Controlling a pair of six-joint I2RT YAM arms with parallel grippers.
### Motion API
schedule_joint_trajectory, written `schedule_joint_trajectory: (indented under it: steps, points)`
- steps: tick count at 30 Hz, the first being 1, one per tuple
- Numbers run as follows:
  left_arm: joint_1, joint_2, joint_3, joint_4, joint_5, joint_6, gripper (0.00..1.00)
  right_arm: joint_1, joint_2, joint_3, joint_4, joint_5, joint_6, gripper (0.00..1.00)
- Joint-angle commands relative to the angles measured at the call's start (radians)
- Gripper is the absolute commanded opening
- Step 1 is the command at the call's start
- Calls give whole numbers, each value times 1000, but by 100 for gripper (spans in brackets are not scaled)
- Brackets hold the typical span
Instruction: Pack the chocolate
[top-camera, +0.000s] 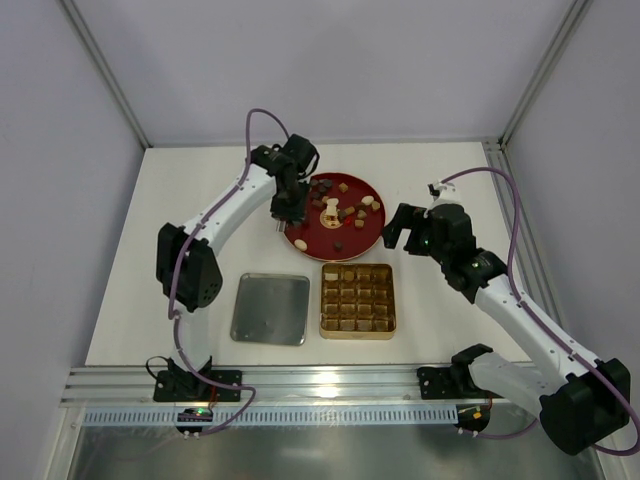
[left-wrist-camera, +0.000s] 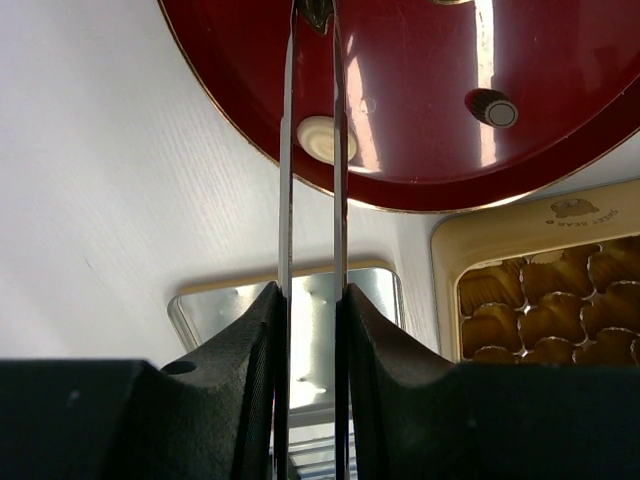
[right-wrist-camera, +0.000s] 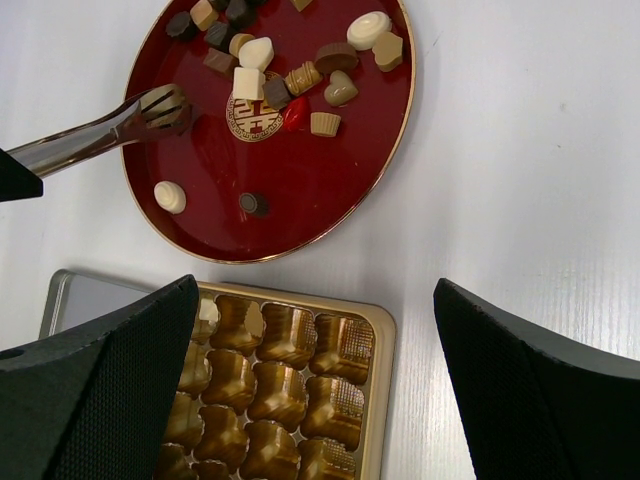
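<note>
Tongs (right-wrist-camera: 95, 132) pinched narrow in left gripper (left-wrist-camera: 312, 300), tips over red plate (right-wrist-camera: 300, 190) for chocolate (right-wrist-camera: 257, 52); catch unclear. Right gripper (right-wrist-camera: 315, 350) wide, idle.

**Cameras around the red plate (top-camera: 310, 240)**

The top camera looks steeply down on the whole counter (top-camera: 180, 200). The left wrist camera peers past the left pincer (left-wrist-camera: 312, 300) along the tongs (left-wrist-camera: 287, 150), close over the plate's left rim. The right wrist camera looks down from higher, over its near rim. All three share the plate and the gold tin (right-wrist-camera: 290, 335).

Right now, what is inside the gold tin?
Gold cups in rows, most seemingly empty; one holds something pale. The right jaws cover some cells in the wrist view.
</note>
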Motion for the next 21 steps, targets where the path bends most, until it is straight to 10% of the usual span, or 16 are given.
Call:
schedule_joint_trajectory:
  steps: [1,21]
  points:
    - [-14,-66,-11,19,20,-8,29,-3,-1,27,19,8,-6,100]
    - [-131,-179,-42,-10,11,-44,30,-3,-1,20,24,31,-4,100]
